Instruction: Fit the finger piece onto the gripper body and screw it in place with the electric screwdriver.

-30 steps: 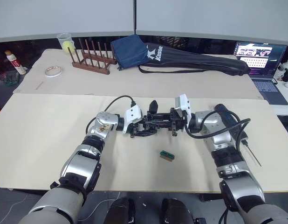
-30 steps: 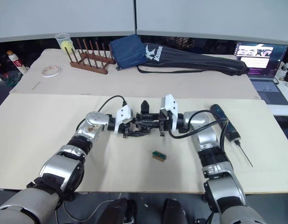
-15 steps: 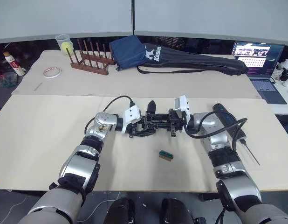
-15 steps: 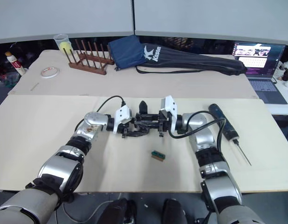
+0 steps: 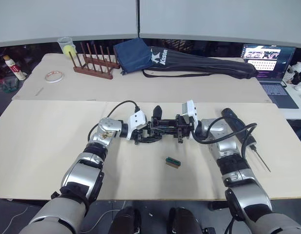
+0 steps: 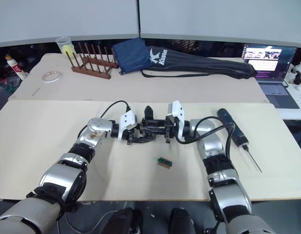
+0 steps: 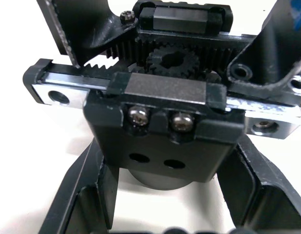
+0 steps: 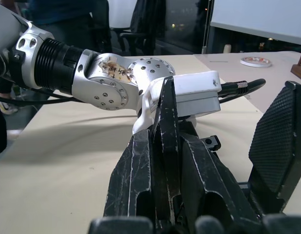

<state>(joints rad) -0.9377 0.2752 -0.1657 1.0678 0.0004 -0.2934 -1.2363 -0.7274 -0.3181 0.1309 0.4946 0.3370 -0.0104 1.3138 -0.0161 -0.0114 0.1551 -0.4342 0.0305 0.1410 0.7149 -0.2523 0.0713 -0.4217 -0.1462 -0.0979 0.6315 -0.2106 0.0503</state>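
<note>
The gripper body (image 5: pixel 162 128), a black block of linkages with one pointed finger (image 5: pixel 157 111) sticking out on its far side, hangs just above the table's middle between my two grippers. My left gripper (image 5: pixel 143 132) is shut on its left end. In the left wrist view its rack and gear (image 7: pixel 172 61) sit close between my fingers (image 7: pixel 94 195). My right gripper (image 5: pixel 179 130) meets it from the right and is shut on the thin black finger piece (image 8: pixel 168 122). The electric screwdriver (image 6: pixel 233 127) lies on the table to the right of my right forearm, with its bit (image 6: pixel 253 164) pointing toward me.
A small green block (image 5: pixel 173 162) lies in front of the grippers. On the rear table are a wooden rack (image 5: pixel 94 63), a blue cloth (image 5: pixel 133 52), a long black bag (image 5: pixel 204 62), a tape roll (image 5: pixel 55 75), a cup (image 5: pixel 66 45) and a laptop (image 5: pixel 272 61).
</note>
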